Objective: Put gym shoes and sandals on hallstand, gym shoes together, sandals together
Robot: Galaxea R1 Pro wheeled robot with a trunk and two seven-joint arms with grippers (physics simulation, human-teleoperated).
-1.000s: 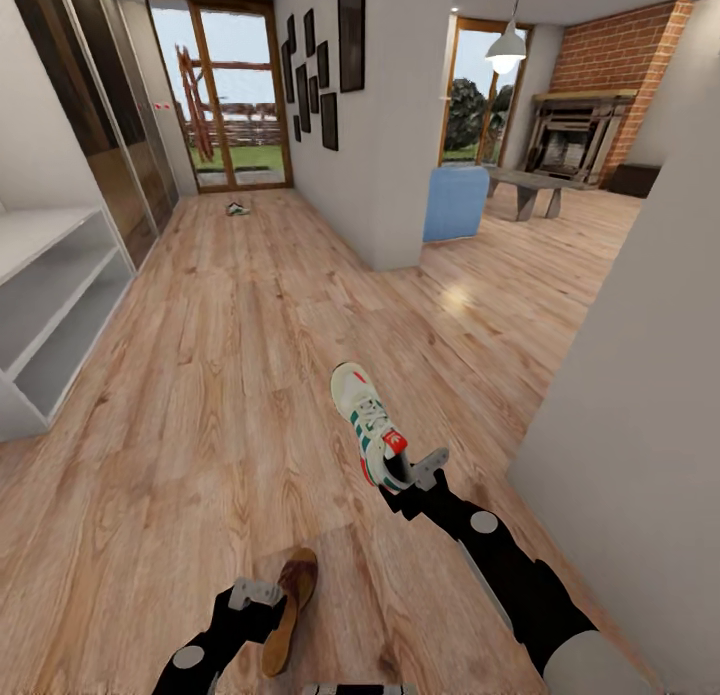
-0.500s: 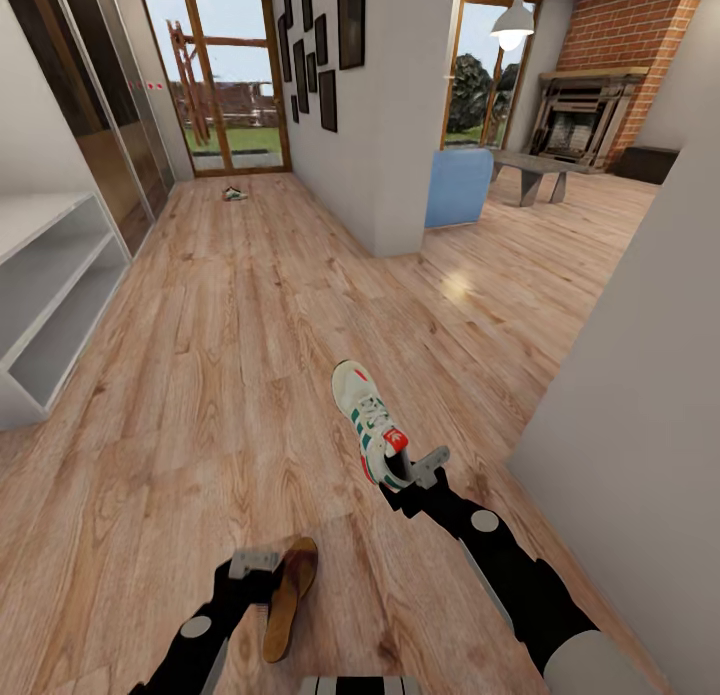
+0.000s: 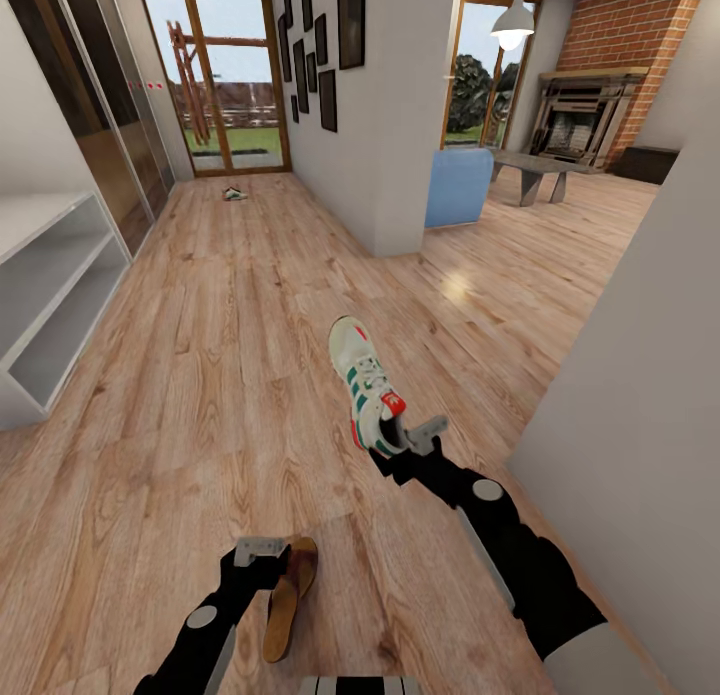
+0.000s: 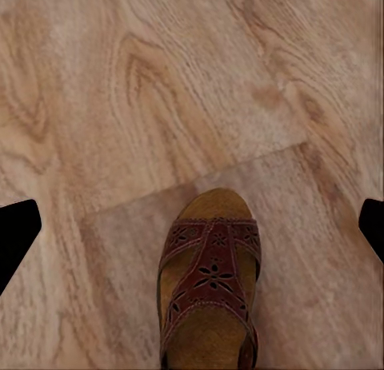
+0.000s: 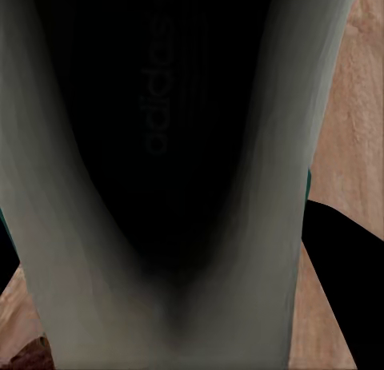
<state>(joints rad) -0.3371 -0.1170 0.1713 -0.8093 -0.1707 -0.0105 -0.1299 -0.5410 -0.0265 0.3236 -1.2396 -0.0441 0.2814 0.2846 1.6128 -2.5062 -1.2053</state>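
My right gripper [image 3: 408, 437] is shut on the heel of a cream gym shoe [image 3: 362, 380] with green stripes and holds it above the corridor floor [image 3: 200, 375], toe pointing away. The shoe's dark inside [image 5: 160, 146] shows in the right wrist view. Low in the head view, my left gripper [image 3: 262, 553] is open over a brown sandal [image 3: 285, 600] that lies flat on the floor. In the left wrist view the sandal's strapped front [image 4: 210, 282] lies between the dark fingertips [image 4: 16, 234]. A second gym shoe [image 3: 234, 193] lies far off by the glass doors.
A low white unit with two open shelf levels [image 3: 50, 285] stands at the left, its upper part cut off; I cannot tell whether it is the hallstand. A grey wall [image 3: 640, 375] is close on the right. A wall corner [image 3: 400, 175] and a blue chair [image 3: 458, 187] stand ahead.
My right arm has lifted the gym shoe a little higher and farther forward. The left arm and sandal have barely moved. The whole view has shifted since one second ago.
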